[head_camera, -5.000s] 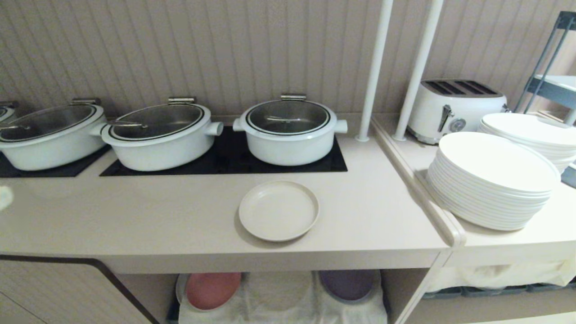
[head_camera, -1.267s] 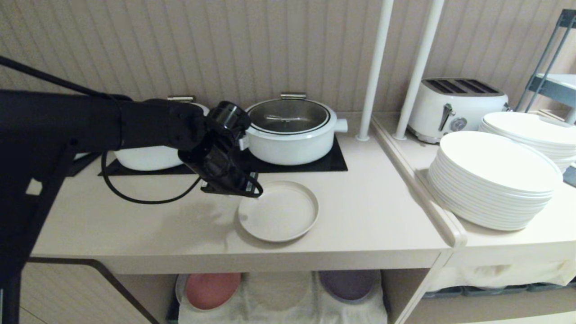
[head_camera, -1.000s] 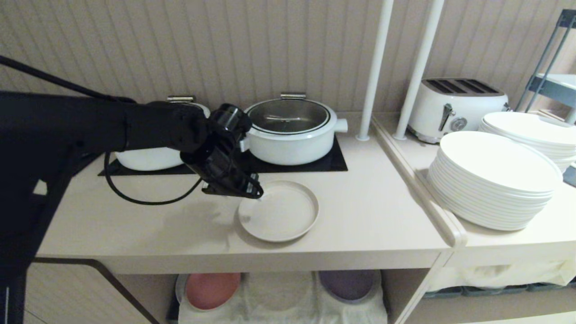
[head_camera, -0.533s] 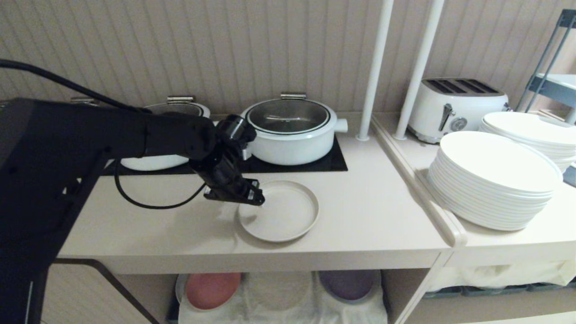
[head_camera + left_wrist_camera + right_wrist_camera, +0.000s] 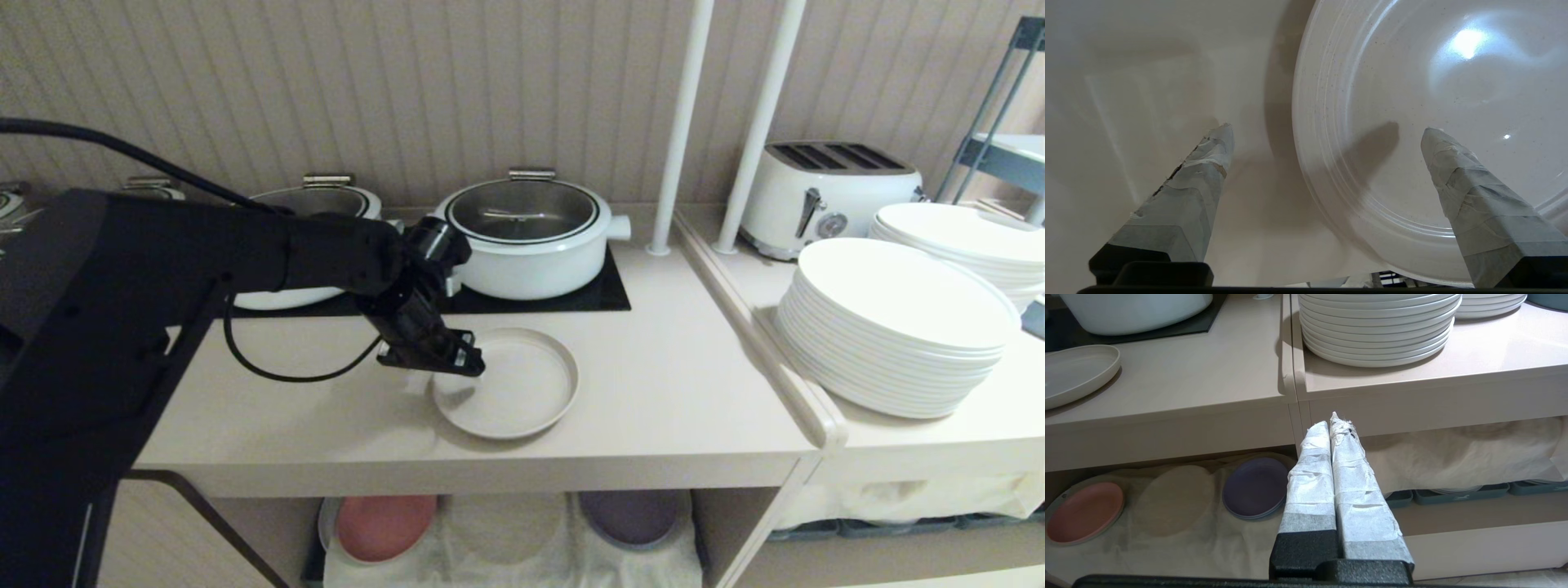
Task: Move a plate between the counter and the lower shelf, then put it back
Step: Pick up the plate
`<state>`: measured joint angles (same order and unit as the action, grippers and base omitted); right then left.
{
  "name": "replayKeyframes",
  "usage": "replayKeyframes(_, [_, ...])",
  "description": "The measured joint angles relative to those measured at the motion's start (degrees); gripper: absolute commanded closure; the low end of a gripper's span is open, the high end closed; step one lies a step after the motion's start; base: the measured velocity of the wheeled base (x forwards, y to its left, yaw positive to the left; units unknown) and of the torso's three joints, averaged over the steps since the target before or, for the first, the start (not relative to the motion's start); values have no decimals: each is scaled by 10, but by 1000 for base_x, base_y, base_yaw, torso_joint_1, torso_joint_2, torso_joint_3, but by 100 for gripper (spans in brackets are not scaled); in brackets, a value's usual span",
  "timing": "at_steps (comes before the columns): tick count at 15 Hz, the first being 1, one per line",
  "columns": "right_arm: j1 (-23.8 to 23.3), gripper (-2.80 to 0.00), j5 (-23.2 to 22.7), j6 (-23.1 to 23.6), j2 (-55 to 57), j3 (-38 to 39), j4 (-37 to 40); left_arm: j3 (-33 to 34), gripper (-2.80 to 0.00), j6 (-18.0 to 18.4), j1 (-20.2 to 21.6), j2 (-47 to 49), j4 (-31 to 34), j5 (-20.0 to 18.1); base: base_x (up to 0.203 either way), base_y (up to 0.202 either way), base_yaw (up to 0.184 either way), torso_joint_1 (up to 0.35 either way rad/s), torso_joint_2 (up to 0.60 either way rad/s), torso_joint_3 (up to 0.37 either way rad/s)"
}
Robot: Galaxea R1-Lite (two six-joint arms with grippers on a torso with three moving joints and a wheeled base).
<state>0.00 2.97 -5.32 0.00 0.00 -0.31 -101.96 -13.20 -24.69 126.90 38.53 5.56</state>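
Head camera first: your left gripper (image 5: 459, 365) hangs over the near-left rim of the plate (image 5: 514, 388), which lies flat on the counter (image 5: 669, 392) in front of the white pot (image 5: 526, 237). Left wrist camera shows you the taped fingers (image 5: 1208, 163) spread wide, one outside the rim, one over the plate's base (nothing gripped). Right wrist camera: right gripper (image 5: 1336, 420) pressed together, parked facing the lower shelf (image 5: 1167, 535).
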Motion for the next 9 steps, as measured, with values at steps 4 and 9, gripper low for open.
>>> replayKeyframes(4, [0, 0, 0, 0, 0, 0, 0, 1, -280, 0, -1, 3, 0, 1, 0, 0, 0, 0, 0, 0])
replayKeyframes(9, [0, 0, 0, 0, 0, 0, 0, 0, -280, 0, -1, 5, 0, 0, 0, 0, 0, 0, 0, 0])
